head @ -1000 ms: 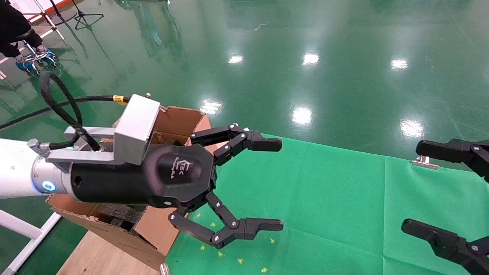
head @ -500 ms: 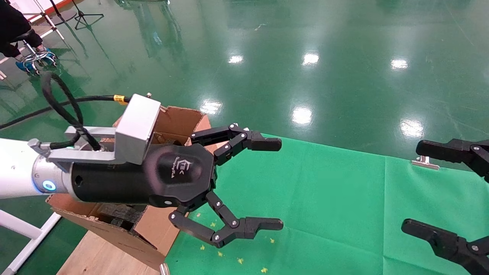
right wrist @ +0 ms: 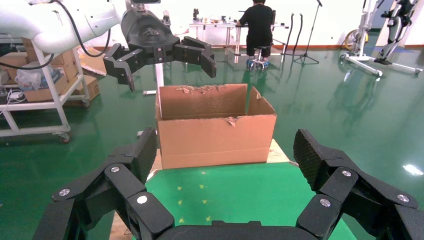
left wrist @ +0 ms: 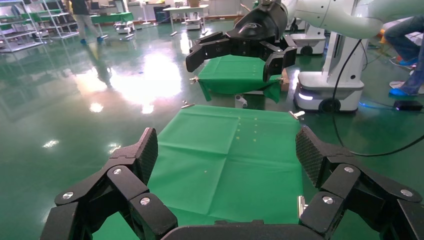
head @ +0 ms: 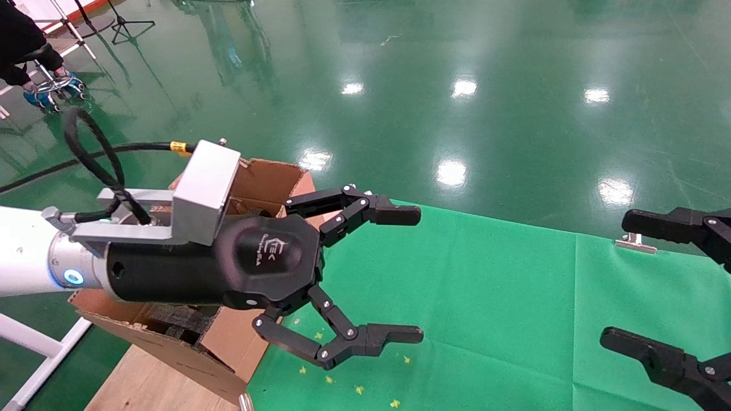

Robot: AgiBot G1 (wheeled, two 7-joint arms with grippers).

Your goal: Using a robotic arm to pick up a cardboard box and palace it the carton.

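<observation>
The carton (head: 267, 178) stands open on a wooden board at the table's left end. It also shows in the right wrist view (right wrist: 215, 134), flaps upright and torn. My white left arm with the blue-lit ring reaches over the carton. Its black left gripper (head: 420, 275) is open and empty, just past the carton's rim and above the green cloth (head: 485, 297). In the right wrist view the left gripper (right wrist: 165, 56) hangs above the carton. My right gripper (head: 614, 278) is open and empty at the table's right end. The small cardboard box is not on the cloth.
Black foam blocks (head: 178, 321) lie inside the carton. Small yellow marks (head: 358, 390) dot the cloth near its front. A metal clip (head: 635, 244) holds the cloth's far right edge. Shiny green floor surrounds the table. A seated person (right wrist: 258, 25) and stands are far off.
</observation>
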